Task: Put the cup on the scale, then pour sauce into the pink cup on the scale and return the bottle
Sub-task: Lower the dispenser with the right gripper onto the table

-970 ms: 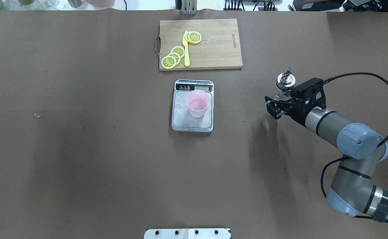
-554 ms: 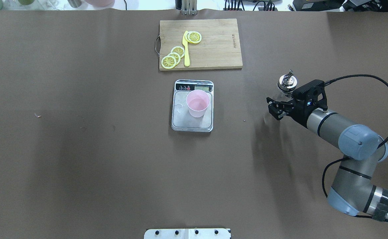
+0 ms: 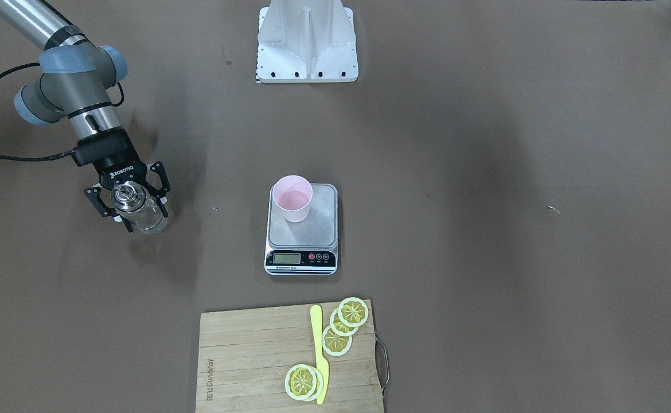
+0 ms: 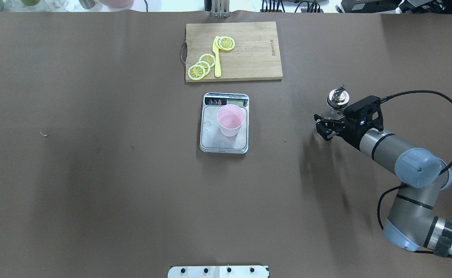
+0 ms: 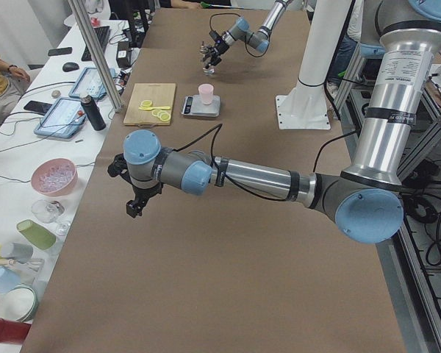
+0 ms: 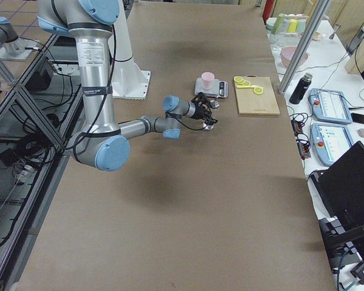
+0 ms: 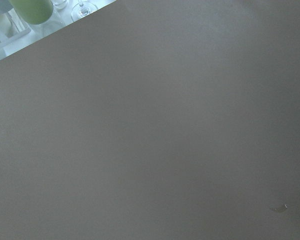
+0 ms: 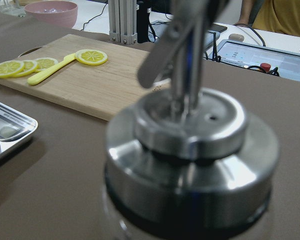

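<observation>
Clear, glossy glass forms the bottle (image 3: 143, 215), topped by a polished, mirror-bright metal pourer. The scale (image 3: 321, 223) has a brushed steel platform and a glossy black plastic front strip, and carries a smooth, matt pale pink plastic cup (image 3: 293, 201). The table (image 4: 94, 193) wears a matt brown paper-like covering; the cutting board (image 4: 249, 50) is pale wood with visible grain.

a small pale pink plastic tumbler (image 4: 230, 121) stands upright, mouth open upward, on a flat rectangular digital scale with a silver steel platform (image 4: 213, 139). the tumbler sits off-centre, toward the robot's right, and the scale's black display strip faces away from the robot. a small clear glass bottle with a silver metal pourer cap (image 3: 135, 207) stands upright, well apart from the scale on the robot's right, between the fingers of the right gripper (image 3: 132, 202).
</observation>
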